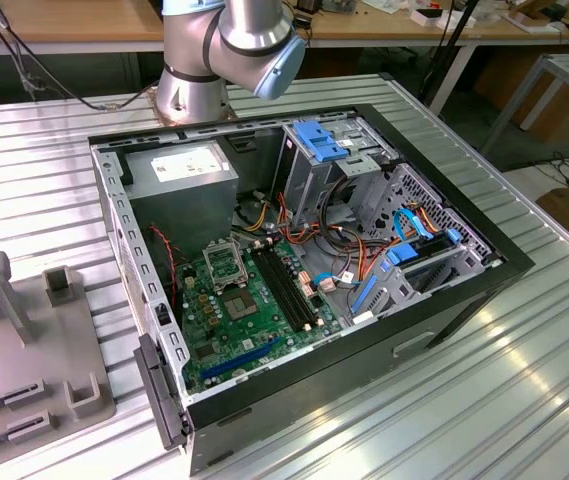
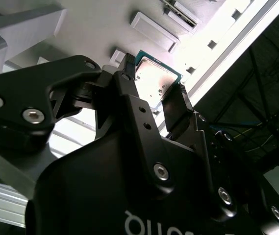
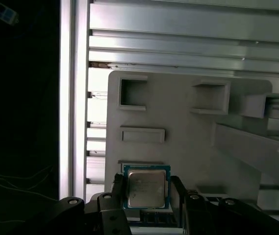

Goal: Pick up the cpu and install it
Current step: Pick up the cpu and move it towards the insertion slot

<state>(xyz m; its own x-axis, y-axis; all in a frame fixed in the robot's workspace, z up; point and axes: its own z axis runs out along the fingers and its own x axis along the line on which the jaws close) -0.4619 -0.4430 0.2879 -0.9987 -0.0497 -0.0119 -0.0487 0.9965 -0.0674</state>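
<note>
Our black, bolted metal gripper (image 3: pixel 147 192) is clenched on the cpu (image 3: pixel 147 188), a small flat square chip with a dull silver-grey metal lid and a thin green rim. Its tips press against two opposite edges. In the second wrist view the gripper (image 2: pixel 154 79) brackets the same cpu (image 2: pixel 155 78), whose lid throws back a bright glare.

We judge the cpu to be light, thin and quite stiff. The polished lid looks slippery, so the side edges are the sound place to hold it. The underside, hidden from us, is probably delicate, and a tilt or a hard squeeze could mar it or let it slide out.

The cpu hangs well above a pale grey, matt moulded fixture tray (image 3: pixel 178 132) with rectangular pockets, low raised frames and blocky uprights. The cpu no longer touches the tray.

The tray rests on a ribbed aluminium counter (image 3: pixel 178 44) of long shiny slats.

In the exterior view the same slatted counter (image 1: pixel 524 400) carries an open black steel computer case (image 1: pixel 294 402). Inside it lies a green circuit board (image 1: pixel 219 345) carrying a square silver-and-black socket frame (image 1: pixel 226 262) with a hollow middle. The grey jointed robot arm (image 1: pixel 234 40) rises beyond the case.
</note>
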